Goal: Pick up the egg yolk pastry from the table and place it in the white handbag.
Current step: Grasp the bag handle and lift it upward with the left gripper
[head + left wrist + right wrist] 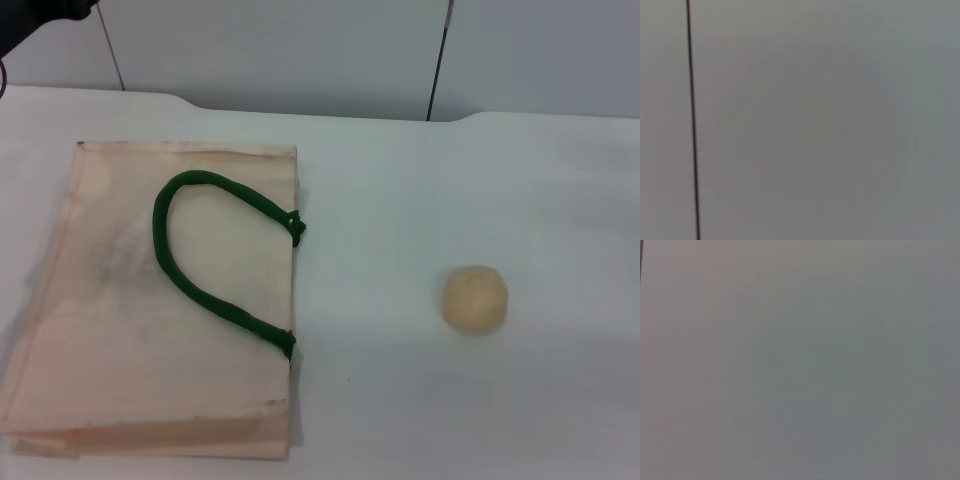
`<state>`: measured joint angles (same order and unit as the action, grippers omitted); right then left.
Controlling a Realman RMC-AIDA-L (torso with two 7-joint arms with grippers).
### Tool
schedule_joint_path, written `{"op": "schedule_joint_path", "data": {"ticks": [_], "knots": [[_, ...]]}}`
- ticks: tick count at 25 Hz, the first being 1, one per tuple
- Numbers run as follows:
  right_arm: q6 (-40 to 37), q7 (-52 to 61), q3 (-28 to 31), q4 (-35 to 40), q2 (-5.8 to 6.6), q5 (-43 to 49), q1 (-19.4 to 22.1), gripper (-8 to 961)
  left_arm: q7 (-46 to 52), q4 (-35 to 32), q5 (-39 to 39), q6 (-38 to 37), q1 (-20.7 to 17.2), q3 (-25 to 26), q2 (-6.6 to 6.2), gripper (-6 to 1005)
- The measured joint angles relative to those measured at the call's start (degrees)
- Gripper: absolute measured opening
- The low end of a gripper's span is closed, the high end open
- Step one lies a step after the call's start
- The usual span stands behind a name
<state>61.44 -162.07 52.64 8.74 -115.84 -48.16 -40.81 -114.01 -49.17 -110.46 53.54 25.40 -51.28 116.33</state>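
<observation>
A: Our white surface point(400, 200) runs back to a pale panelled wall; the white handbag point(110, 330) lies flat on our left, its green handle point(190, 260) looped across it, and the egg yolk pastry point(475, 299) sits well apart on our right.

B: Neither claw shows, so we cannot tell how either stands.

A: We worry the round pastry rolls if nudged off-centre, and the flat bag's mouth may refuse it.

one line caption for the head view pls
Egg yolk pastry sits alone on the white table, right of the flat white handbag; no gripper in view.
</observation>
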Motion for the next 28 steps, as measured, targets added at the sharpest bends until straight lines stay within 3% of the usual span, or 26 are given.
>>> {"op": "schedule_joint_path", "data": {"ticks": [9, 17, 22, 28], "knots": [[0.0, 0.0, 0.0, -0.1, 0.00, 0.0, 0.1, 672, 28.1, -17.4, 21.2, 2.4, -2.8, -0.2, 0.25, 706], [0.0, 0.0, 0.0, 0.0, 0.00, 0.1, 0.1, 673, 56.8, -32.7, 50.1, 13.2, -0.3, 1.7, -0.27, 700], [0.0, 0.1, 0.0, -0.1, 0.00, 0.1, 0.2, 673, 66.1, -35.4, 61.1, 21.7, 3.5, 4.4, -0.30, 697], [0.0, 0.2, 0.0, -0.1, -0.08, 0.1, 0.0, 672, 70.7, -34.9, 67.2, 26.6, 6.8, 4.6, -0.16, 693]]}}
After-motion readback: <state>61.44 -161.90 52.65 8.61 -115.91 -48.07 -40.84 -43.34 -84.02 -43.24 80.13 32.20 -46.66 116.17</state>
